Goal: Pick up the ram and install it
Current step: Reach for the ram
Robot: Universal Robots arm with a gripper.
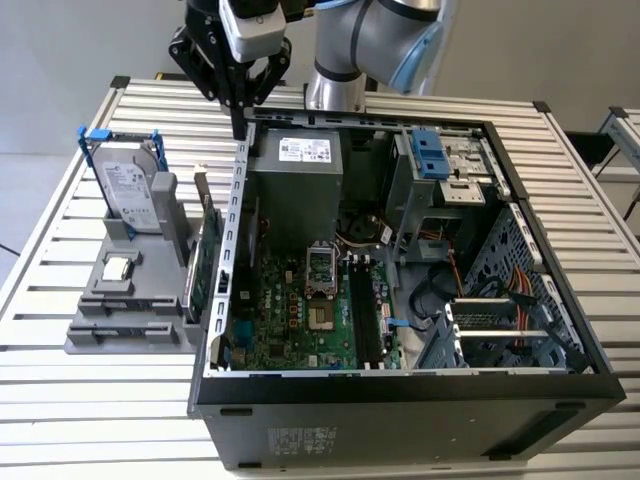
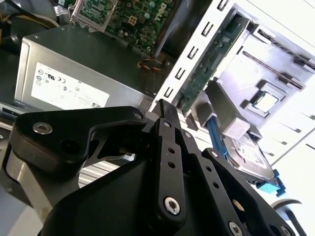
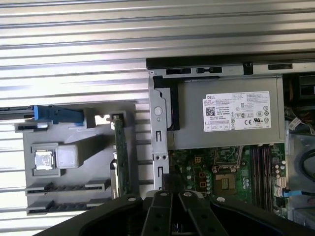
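My black gripper (image 1: 238, 122) hangs shut with nothing between its fingers, above the back wall of the open computer case (image 1: 520, 215), beside the power supply (image 1: 295, 170). In both wrist views its fingers (image 3: 171, 191) (image 2: 163, 105) meet over that wall. To the exterior view's left of the case stands a grey holder (image 1: 100, 335). Two dark narrow strips sit in its grooves; the nearer to the gripper (image 3: 66, 187) looks like the ram on edge, though I cannot be sure. The black motherboard slots (image 1: 365, 310) lie inside the case.
The holder also carries a hard drive with blue rails (image 1: 130, 185), a small silver CPU chip (image 1: 118, 267) and a tall green expansion card (image 1: 205, 265) on edge close to the case wall. All of it stands on a slatted metal table (image 1: 60, 400).
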